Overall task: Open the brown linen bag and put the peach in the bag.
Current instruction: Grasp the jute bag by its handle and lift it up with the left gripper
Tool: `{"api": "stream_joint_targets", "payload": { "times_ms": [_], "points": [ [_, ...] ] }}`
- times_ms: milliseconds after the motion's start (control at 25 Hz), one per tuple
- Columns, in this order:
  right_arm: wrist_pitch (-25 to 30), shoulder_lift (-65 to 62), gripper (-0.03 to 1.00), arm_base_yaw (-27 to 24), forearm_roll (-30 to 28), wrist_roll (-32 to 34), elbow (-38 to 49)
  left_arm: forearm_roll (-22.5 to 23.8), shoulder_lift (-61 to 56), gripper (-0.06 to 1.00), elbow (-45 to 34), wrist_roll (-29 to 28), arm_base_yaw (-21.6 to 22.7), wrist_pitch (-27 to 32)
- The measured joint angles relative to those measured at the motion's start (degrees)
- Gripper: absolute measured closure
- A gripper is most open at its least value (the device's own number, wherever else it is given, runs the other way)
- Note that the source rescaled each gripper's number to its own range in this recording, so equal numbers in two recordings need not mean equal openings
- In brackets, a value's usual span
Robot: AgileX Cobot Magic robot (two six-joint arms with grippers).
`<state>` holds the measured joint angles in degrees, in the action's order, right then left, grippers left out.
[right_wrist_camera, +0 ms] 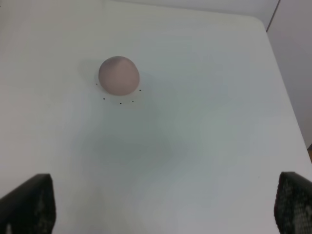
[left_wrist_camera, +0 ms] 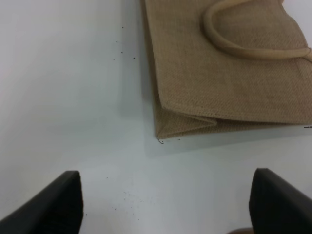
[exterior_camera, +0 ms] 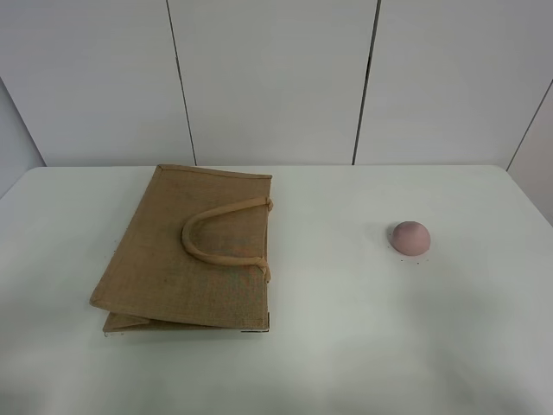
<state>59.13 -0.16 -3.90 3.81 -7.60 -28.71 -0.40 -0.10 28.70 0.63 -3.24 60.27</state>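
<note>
The white, smooth, matte surface [exterior_camera: 363, 346] is a wide rectangle with rounded far corners, backed by pale wall panels [exterior_camera: 268, 78] split by thin dark seams. On its left half, closer to the far edge than to the near one, the bag [exterior_camera: 155, 259] lies flat and closed. It is a broad rectangle of coarse tan-brown weave, slightly skewed so its far side angles toward the far-left corner. Its near side shows the gusset folded in as stacked layers, and the lower layer juts out at the corner facing the near-left. A thick, rolled handle [exterior_camera: 212, 251] of lighter tan rests on the upper face in a U-shaped loop, both ends meeting the bag's mouth edge, which faces the middle of the surface. The peach [exterior_camera: 409, 237] sits on the right half, well apart from the bag and nearer the right edge. It is a small, rounded, dusty-pink fruit with a dull skin and a soft shadow beneath. The left gripper [left_wrist_camera: 165, 209] hangs above bare surface near the bag's jutting corner, its jaws spread wide and holding nothing, and its dark fingers [left_wrist_camera: 53, 209] look textured. The right gripper [right_wrist_camera: 161, 207] is over bare surface with the peach ahead of it, jaws likewise wide apart and empty. Tiny dark specks [right_wrist_camera: 120, 103] dot the surface around the peach.
</note>
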Motion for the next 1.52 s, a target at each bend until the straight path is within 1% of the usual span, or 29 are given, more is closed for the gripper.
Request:
{"api": "stream_joint_targets", "payload": {
  "times_ms": [440, 520, 600, 760, 1240, 1400, 1520],
  "points": [
    [0.0, 0.0, -0.03, 0.0, 0.0, 0.0, 0.0, 0.0, 0.0, -0.03, 0.0, 0.07, 0.0, 0.0],
    [0.0, 0.0, -0.03, 0.0, 0.0, 0.0, 0.0, 0.0, 0.3, -0.03, 1.11, 0.14, 0.0, 0.08],
    [0.0, 0.0, -0.03, 0.0, 0.0, 0.0, 0.0, 0.0, 3.06, -0.03, 3.46, 0.18, 0.0, 0.33],
    [0.0, 0.0, -0.03, 0.0, 0.0, 0.0, 0.0, 0.0, 15.92, -0.03, 10.28, 0.48, 0.0, 1.07],
    [0.0, 0.0, -0.03, 0.0, 0.0, 0.0, 0.0, 0.0, 67.5, -0.03, 33.41, 3.07, 0.0, 0.98],
    [0.0, 0.0, -0.03, 0.0, 0.0, 0.0, 0.0, 0.0, 81.69, -0.03, 41.51, 3.14, 0.0, 0.77],
    [0.0, 0.0, -0.03, 0.0, 0.0, 0.0, 0.0, -0.85, 89.85, -0.03, 46.72, 2.69, 0.0, 0.71]
  ]
}}
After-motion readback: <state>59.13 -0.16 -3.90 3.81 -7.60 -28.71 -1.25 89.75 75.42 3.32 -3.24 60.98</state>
